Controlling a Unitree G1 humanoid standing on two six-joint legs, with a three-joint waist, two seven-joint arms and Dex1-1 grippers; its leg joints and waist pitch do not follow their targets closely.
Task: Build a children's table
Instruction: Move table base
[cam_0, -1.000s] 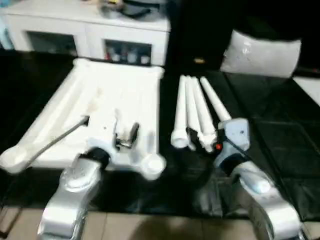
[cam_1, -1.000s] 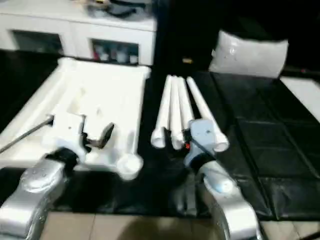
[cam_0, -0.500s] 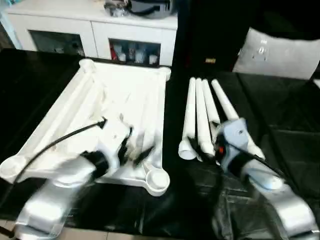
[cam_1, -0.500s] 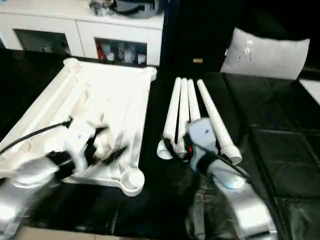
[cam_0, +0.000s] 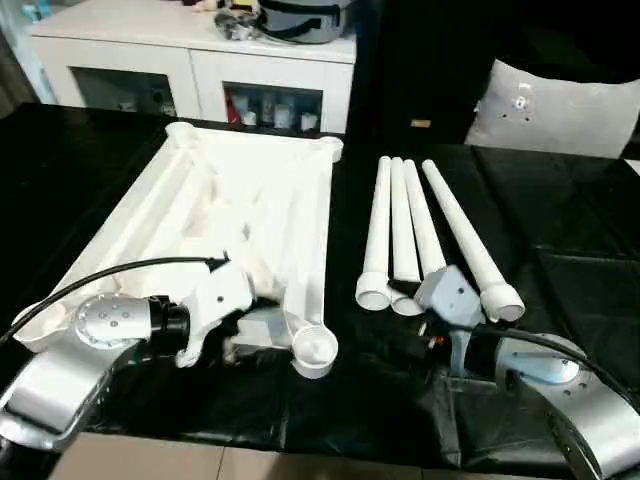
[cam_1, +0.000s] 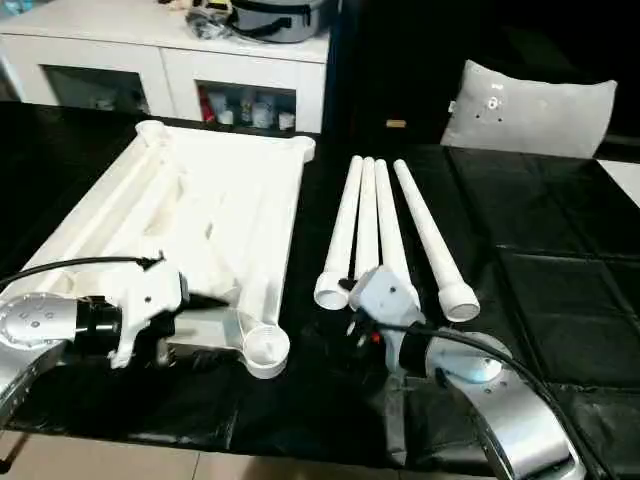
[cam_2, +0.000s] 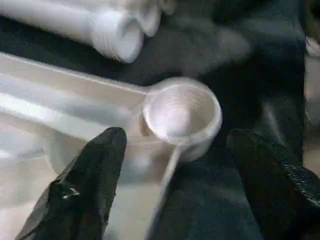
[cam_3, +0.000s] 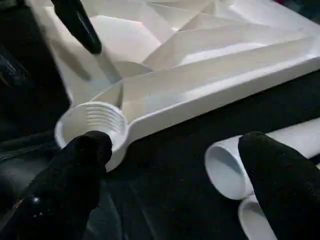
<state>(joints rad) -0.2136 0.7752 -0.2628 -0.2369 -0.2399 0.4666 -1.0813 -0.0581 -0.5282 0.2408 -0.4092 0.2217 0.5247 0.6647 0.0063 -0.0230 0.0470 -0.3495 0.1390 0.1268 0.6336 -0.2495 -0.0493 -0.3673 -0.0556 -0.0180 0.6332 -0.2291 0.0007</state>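
While the white table top (cam_0: 250, 210) lies ribbed side up on the black table (cam_0: 560, 250), four legs (cam_0: 415, 235) lie side by side just to its right. The left tool (cam_2: 172, 165) hangs spread wide over the near right corner socket (cam_0: 314, 349). The right tool (cam_3: 175, 165), fingers apart, sits between that socket and the legs' open ends.
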